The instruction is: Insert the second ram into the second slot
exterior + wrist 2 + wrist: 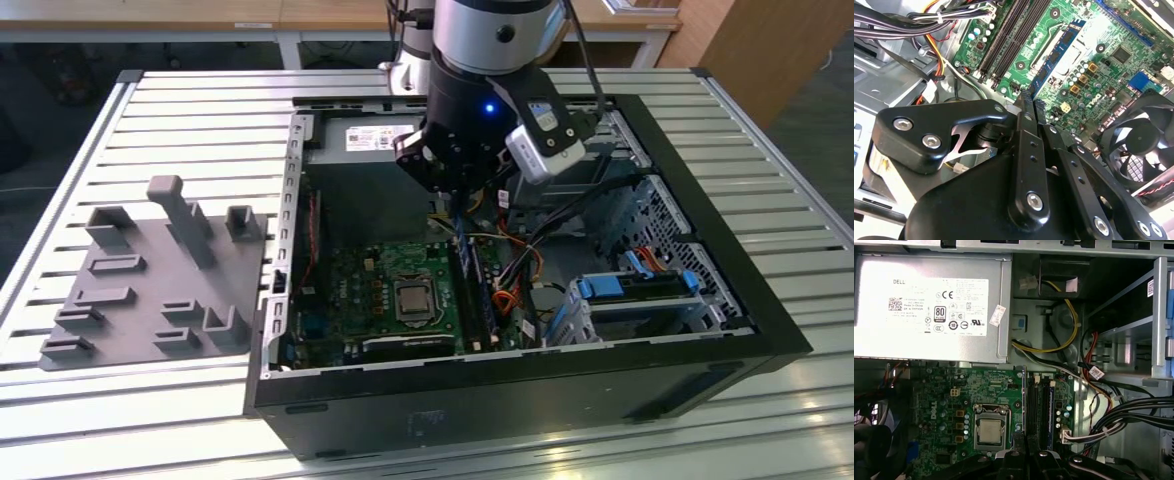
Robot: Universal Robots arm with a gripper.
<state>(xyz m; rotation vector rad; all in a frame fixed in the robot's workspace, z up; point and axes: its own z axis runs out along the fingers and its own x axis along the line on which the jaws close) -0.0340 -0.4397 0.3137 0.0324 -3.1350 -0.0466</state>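
Two black fingers [1025, 117] of the gripper [1032, 100] are pinching one end of the second ram [1058, 55], leaving only a narrow gap filled by the blue strip. The ram is hovering edge-down over the green motherboard [944, 390], near the dark memory slots [1009, 35] but not seated in them. Another blue strip [1050, 410] is standing in a slot. The open computer case [534, 400] is sitting on a slatted table [200, 110], with a grey fixture tray [147, 270] lying at the exterior view's left.

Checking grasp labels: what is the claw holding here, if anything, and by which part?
Apparently the second ram, pinched across its flat faces at one end by the claw.
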